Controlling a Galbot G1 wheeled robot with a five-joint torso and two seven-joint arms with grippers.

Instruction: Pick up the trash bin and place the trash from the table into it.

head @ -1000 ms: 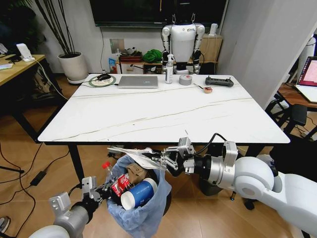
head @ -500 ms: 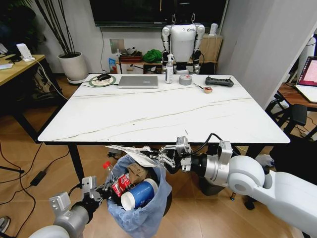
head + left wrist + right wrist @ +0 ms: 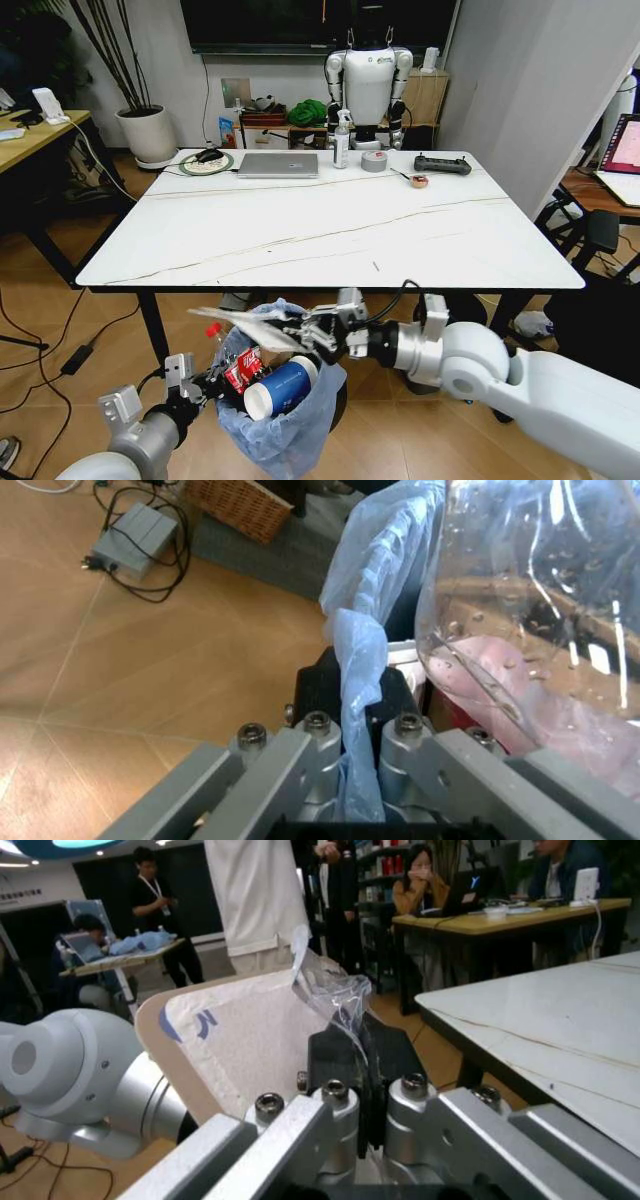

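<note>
Head camera high, facing table point(image 3: 330, 235); wrist cameras close.

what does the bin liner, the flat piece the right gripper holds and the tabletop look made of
The trash bin liner looks like thin translucent light-blue plastic film: it crinkles and folds where the left gripper pinches it. The flat piece in the right gripper seems to be matte paper or card with clear, glossy crumpled film attached. The table top looks like polished marble or an imitation: white, dark veins, soft reflections.
</note>
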